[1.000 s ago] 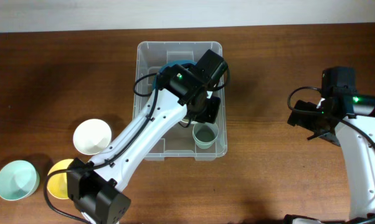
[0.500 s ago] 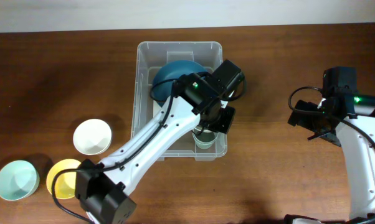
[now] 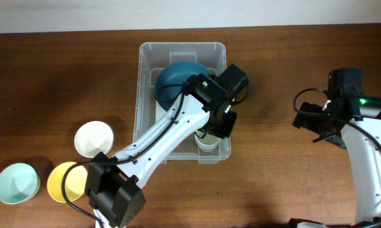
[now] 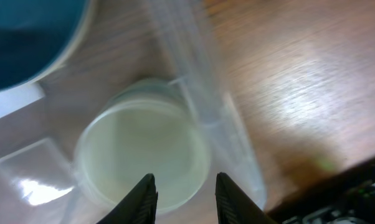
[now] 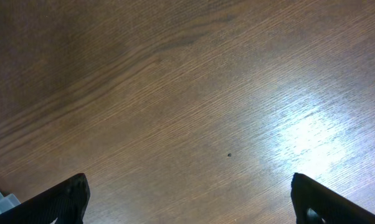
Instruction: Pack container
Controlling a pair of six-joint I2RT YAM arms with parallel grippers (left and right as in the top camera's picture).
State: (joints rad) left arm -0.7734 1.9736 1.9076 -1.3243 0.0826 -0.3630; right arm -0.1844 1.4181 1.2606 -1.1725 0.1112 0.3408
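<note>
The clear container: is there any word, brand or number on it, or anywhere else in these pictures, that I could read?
None can be read. The container carries a white label, but it is too blurred to show any print. No other writing shows in any view.

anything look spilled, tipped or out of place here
Nothing stands out. The pale green cup sits upright inside the clear plastic bin near the dark blue bowl; the white bowl, yellow bowl and mint bowl on the wooden table are upright too.

Seemingly wooden table (image 3: 51, 76) bears container (image 3: 183, 45), white bowl (image 3: 93, 139), yellow bowl (image 3: 62, 183), mint bowl (image 3: 16, 183).
</note>
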